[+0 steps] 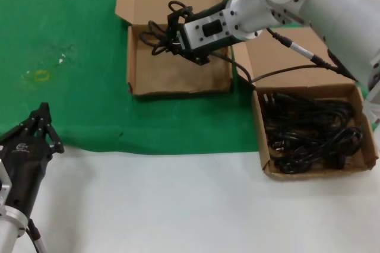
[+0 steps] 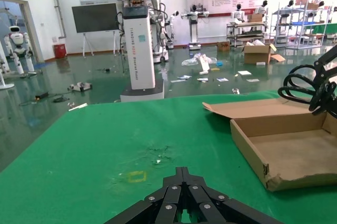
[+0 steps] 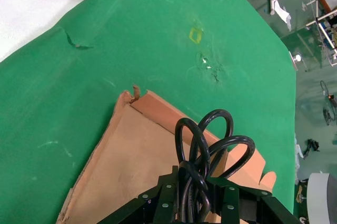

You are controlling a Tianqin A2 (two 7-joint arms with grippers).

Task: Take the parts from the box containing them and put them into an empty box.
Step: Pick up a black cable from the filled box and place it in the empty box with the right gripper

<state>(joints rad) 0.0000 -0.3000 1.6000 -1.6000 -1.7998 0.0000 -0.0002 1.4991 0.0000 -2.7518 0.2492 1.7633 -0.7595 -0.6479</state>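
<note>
One coiled cord (image 1: 159, 34) is held pinched in the right pincer (image 1: 176, 38) above the empty box (image 1: 178, 75), release into its tray being judged next; the left pincer (image 1: 41, 123), pressed together, is parked above the surface (image 1: 178, 205), while remaining cords are left in the source box (image 1: 264, 140)

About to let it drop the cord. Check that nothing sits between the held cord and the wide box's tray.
Nothing visible does. The right gripper holds a coiled cord over the wide box, whose tray floor below looks bare. The left gripper is parked well away.
</note>
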